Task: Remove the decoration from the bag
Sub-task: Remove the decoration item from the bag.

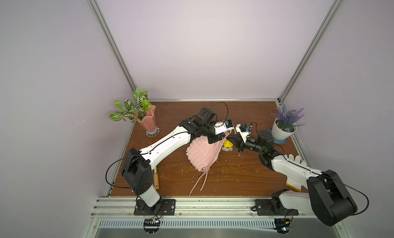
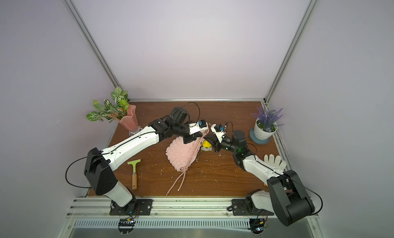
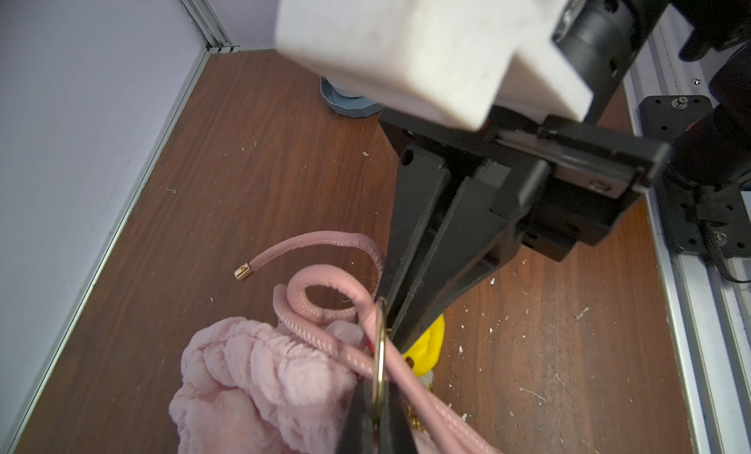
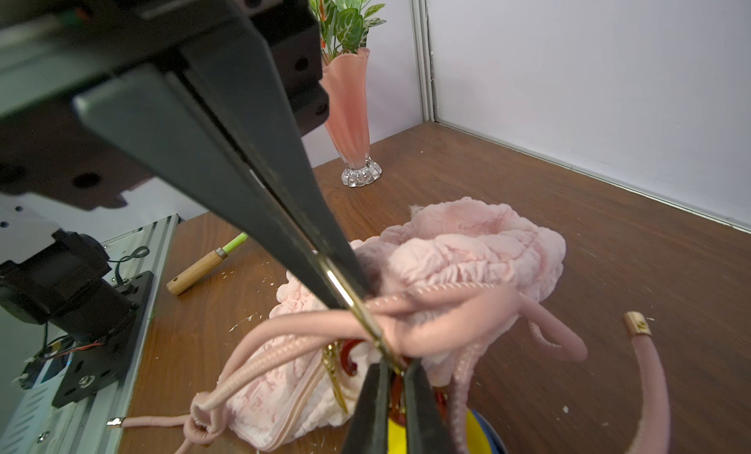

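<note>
Far-left corner of desk (image 1: 245,175): pink vase (image 1: 147,122) with leafy sprigs. Near left edge: green scraper (image 2: 133,168), wooden handle. Centre: left tool (image 3: 378,391), pressed together on a gold ring (image 3: 380,362); bag (image 1: 202,153), slumped, its cords (image 1: 197,183) passing through that ring and trailing toward the front edge. Just beside the bag: decoration (image 1: 227,145), yellow hat showing, otherwise mostly hidden beneath the tools. Right tool (image 4: 396,374), likewise pinching the ring from the opposite side. Far-right corner: potted lavender (image 1: 281,130). Right edge: white glove (image 2: 274,160). Status, judged: decoration not yet detached; ring to be worked off; tangled cords the likely obstruction.
</note>
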